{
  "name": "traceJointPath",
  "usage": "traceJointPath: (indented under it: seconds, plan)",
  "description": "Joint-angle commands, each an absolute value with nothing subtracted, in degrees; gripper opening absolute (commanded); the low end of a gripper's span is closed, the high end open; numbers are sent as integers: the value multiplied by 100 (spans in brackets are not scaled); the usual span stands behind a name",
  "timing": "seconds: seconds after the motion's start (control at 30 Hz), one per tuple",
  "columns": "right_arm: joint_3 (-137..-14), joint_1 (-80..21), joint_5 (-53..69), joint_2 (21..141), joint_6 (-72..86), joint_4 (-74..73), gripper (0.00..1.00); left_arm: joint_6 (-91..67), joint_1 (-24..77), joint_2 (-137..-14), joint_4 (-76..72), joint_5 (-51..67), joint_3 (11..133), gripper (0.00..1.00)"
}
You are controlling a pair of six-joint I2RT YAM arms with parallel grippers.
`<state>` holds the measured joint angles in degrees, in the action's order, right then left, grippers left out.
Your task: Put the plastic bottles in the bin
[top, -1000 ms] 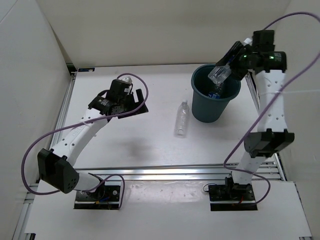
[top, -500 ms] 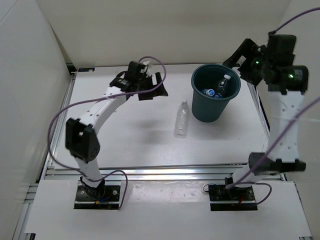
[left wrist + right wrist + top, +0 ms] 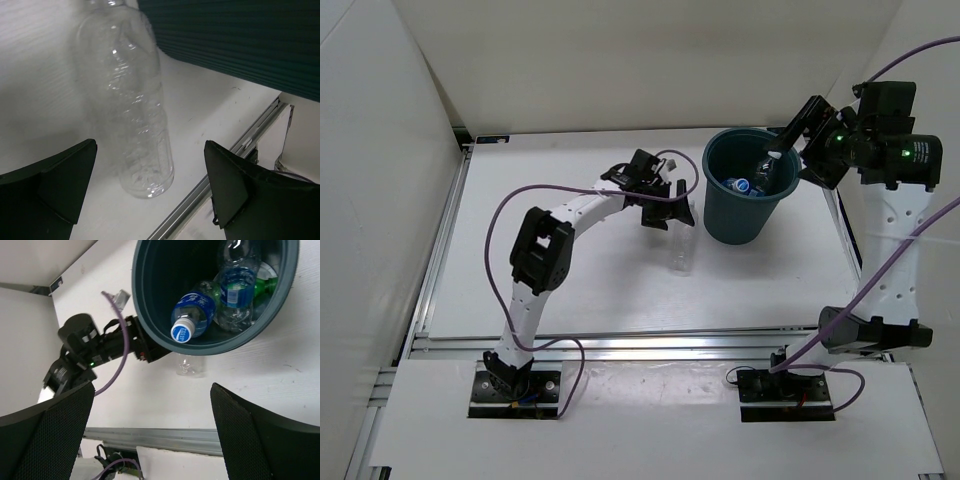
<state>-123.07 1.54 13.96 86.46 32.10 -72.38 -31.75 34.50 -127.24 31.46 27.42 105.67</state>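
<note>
The dark teal bin (image 3: 725, 215) stands at the back right of the table. Inside it lie two clear plastic bottles with blue labels (image 3: 194, 314) (image 3: 235, 287) and a green one (image 3: 263, 285). A plain clear bottle (image 3: 682, 257) lies on the table just left of the bin, its length showing in the left wrist view (image 3: 132, 100). My left gripper (image 3: 670, 214) hovers open over that bottle, one finger on each side (image 3: 150, 187), touching nothing. My right gripper (image 3: 792, 140) hangs open and empty above the bin's right rim (image 3: 155, 440).
White walls close in the table on the left, back and right. A metal rail (image 3: 650, 345) runs along the near edge. The left arm's purple cable (image 3: 114, 365) loops beside the bin.
My right gripper has opened and dropped its blue-labelled bottle into the bin, then drawn back right. My left arm has swung right from the table's left to over the lying clear bottle.
</note>
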Motion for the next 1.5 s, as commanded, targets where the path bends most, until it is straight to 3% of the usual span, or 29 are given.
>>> traceJointPath:
  seconds: [0.0,0.23,0.27,0.3,0.33,0.37,0.67,0.73,0.9,0.97,1.1,1.37,1.43,1.47]
  plan:
    - [-12393,211,1801,8429,3067,-7225,100,-3138,3577,-12813,2892,3059,10951,99]
    - [-12393,281,1872,8376,3067,-7286,100,-3330,3577,-13245,2839,3340,10574,99]
    - [-12393,281,1872,8376,3015,-7286,100,-3331,3577,-13245,2839,3340,10512,94]
    - [-12393,281,1872,8376,3015,-7286,100,-3331,3577,-13245,2839,3427,10390,76]
    - [-12393,281,1872,8376,3015,-7286,100,-3331,3577,-13245,2839,3428,10328,67]
    - [-12393,281,1872,8376,3015,-7286,100,-3331,3577,-13193,2839,3428,10275,64]
    - [-12629,281,1925,8613,3129,-7286,100,-3270,3015,-11463,2839,2866,10063,64]
    - [-12630,281,1995,8675,3181,-7233,100,-3217,3015,-11031,2944,2664,10326,60]
    - [-12630,333,2100,8789,3243,-7181,100,-3217,3015,-11213,3339,2663,12152,52]
    - [-12630,334,2153,8850,3295,-7181,100,-3217,3015,-11442,3594,2663,13351,52]
    - [-12630,439,2224,8851,3296,-7128,100,-3427,3015,-11856,3306,2443,14605,54]
    - [-12507,492,2224,8736,3296,-7128,100,-3648,3128,-11989,2795,2874,13985,53]
    - [-12455,492,2171,8675,3296,-7128,100,-3552,3129,-11840,2795,2804,13224,57]
    - [-12454,492,2171,8675,3296,-7128,100,-3490,3129,-11656,2795,2752,12897,65]
